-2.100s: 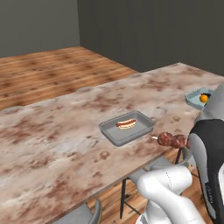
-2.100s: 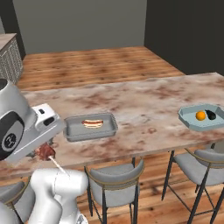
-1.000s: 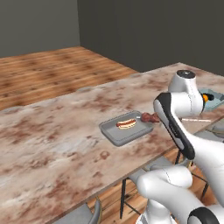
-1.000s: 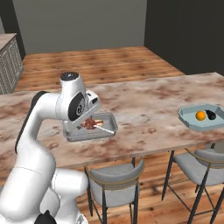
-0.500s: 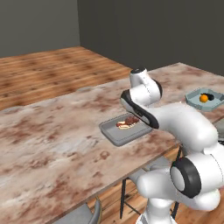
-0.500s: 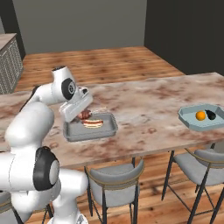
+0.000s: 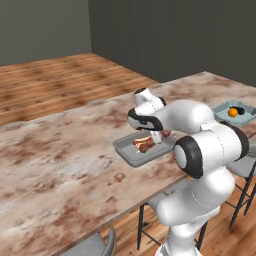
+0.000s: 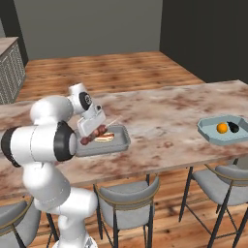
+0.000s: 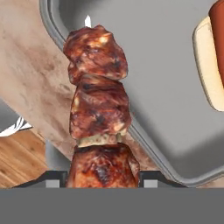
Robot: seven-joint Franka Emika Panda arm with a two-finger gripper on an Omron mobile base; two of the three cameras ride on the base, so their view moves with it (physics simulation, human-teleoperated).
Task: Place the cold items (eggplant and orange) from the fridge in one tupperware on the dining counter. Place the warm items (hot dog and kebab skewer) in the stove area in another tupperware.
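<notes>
The kebab skewer [image 9: 98, 118], dark red-brown meat on a pale stick, is held in my shut gripper [image 9: 103, 178] just above the near edge of a grey tupperware tray [image 9: 166, 87]. The hot dog [image 9: 212, 65] lies in that tray, beside the skewer. From the base views the gripper [image 8: 89, 127] hangs over the tray [image 8: 116, 145] with the skewer [image 8: 93, 136] next to the hot dog [image 8: 104, 137]. Further along the dining counter [image 8: 160, 116] a pale blue tupperware [image 8: 209, 131] holds the orange [image 8: 222, 128] and the dark eggplant [image 8: 234, 128].
Grey stools [image 8: 127, 199] stand along the counter's near edge, another at the right [image 8: 227, 180]. Wood floor [image 8: 97, 72] lies beyond the counter, with dark walls behind. Bare marble [image 7: 65, 150] stretches left of the tray [image 7: 127, 152].
The arm has swung in from in front of the counter and across to the grey tray, carrying the kebab skewer. It now hangs low over the tray beside the hot dog.
</notes>
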